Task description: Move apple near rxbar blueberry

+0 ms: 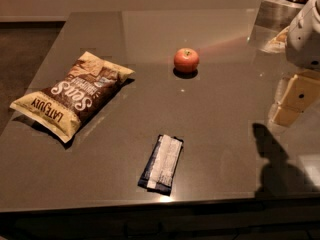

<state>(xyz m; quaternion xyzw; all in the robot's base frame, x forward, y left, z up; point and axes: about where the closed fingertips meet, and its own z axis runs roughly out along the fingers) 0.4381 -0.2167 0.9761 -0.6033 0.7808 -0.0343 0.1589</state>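
Well right of apple point(186, 60) — pincer point(293, 104).

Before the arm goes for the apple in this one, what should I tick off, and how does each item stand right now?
1. Apple in plain view, standing alone on the table: ok.
2. Rxbar blueberry in view, lying flat near the front edge: ok.
3. Chip bag apart from both apple and bar: ok.
4. Claw at the right edge, not touching the apple: ok.
5. Claw ready to grasp: ok.
6. Apple already beside the bar: not ok, they lie well apart.
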